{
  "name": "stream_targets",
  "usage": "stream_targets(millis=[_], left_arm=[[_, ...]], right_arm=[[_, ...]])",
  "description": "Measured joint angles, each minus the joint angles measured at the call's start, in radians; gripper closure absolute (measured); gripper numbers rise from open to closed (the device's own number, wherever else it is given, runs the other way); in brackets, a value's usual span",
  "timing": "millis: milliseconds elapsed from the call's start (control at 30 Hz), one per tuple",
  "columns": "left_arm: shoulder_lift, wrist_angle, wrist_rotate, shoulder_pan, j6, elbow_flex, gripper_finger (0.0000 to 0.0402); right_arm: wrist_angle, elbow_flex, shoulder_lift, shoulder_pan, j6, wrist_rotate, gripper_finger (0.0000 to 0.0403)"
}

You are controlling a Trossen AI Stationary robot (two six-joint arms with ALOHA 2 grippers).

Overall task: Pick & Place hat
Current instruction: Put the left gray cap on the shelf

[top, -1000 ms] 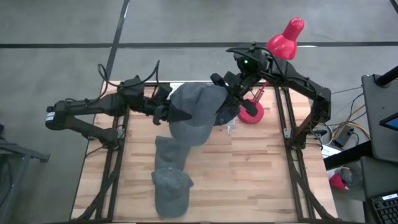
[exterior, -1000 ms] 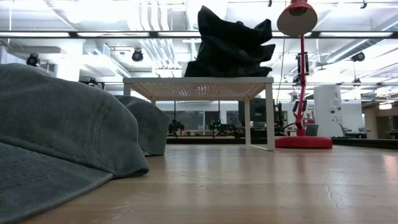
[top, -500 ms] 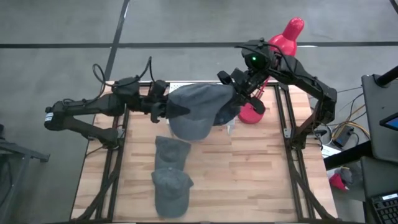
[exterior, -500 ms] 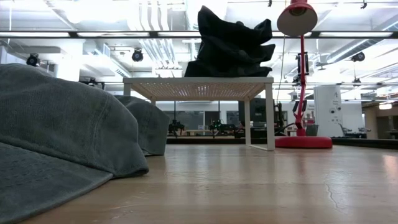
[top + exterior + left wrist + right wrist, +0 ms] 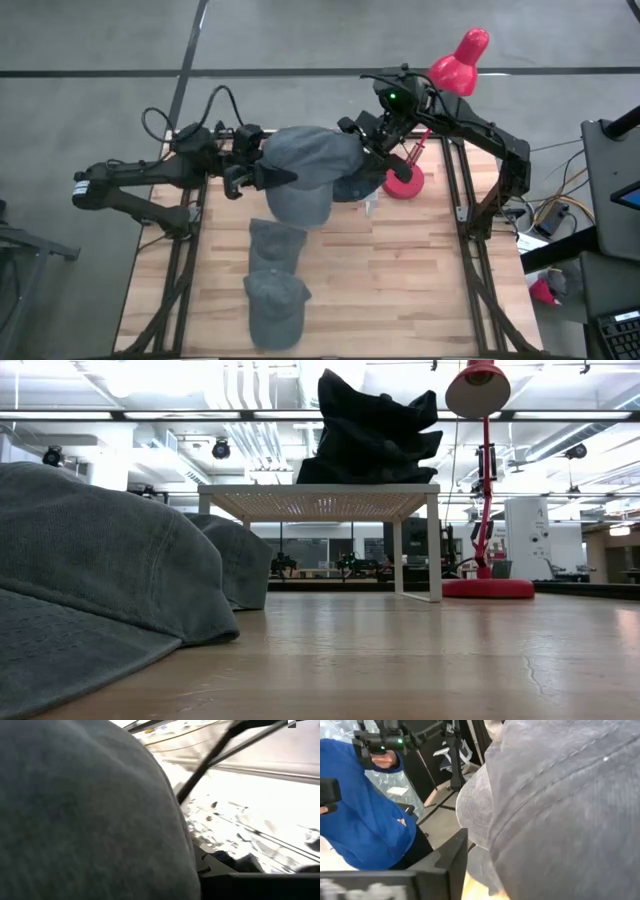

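— Where is the grey cap (image 5: 305, 180)?

— It hangs above the far part of the table (image 5: 420, 270), between my two grippers. My left gripper (image 5: 268, 177) is clamped on its left edge.

— And your right gripper (image 5: 366, 160)?

— It is at the cap's right side; whether those jaws are apart, I cannot tell.

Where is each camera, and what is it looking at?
High view: above the table, looking down; both arms hold the raised hat.
Low view: at tabletop height, looking across; no arm shows.
Left wrist view: on the left arm; hat fabric fills it.
Right wrist view: on the right arm; hat, and a person in blue.
Shared: high and low show the red lamp.
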Motion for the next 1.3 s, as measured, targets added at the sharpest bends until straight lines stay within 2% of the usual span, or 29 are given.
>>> stream_targets(millis=[167, 400, 567, 633, 833, 1033, 1300], left_arm=[[-0.009, 0.184, 0.022, 0.0, -0.036, -0.071, 0.0401], [-0.055, 0.324, 0.064, -0.001, -0.076, -0.173, 0.0401], [-0.128, 0.387, 0.053, -0.001, -0.057, -0.267, 0.0401], [-0.17, 0.388, 0.007, -0.001, -0.048, -0.32, 0.0401], [-0.287, 0.378, -0.215, 0.0, -0.05, -0.511, 0.0401], [-0.339, 0.374, -0.401, 0.0, -0.047, -0.66, 0.0401], [-0.304, 0.369, -0.471, 0.036, -0.046, -0.742, 0.0401]], right_arm=[[0.023, 0.0, -0.004, -0.04, 0.009, 0.001, 0.0222], [0.02, 0.0, -0.026, -0.099, 0.073, 0.011, 0.022], [0.019, -0.001, -0.03, -0.113, 0.101, 0.014, 0.022], [0.019, -0.001, -0.035, -0.113, 0.106, 0.014, 0.022], [0.019, -0.001, -0.045, -0.112, 0.112, 0.012, 0.022], [0.019, -0.001, -0.051, -0.112, 0.124, 0.011, 0.022], [0.019, -0.001, -0.051, -0.109, 0.124, 0.01, 0.022]])
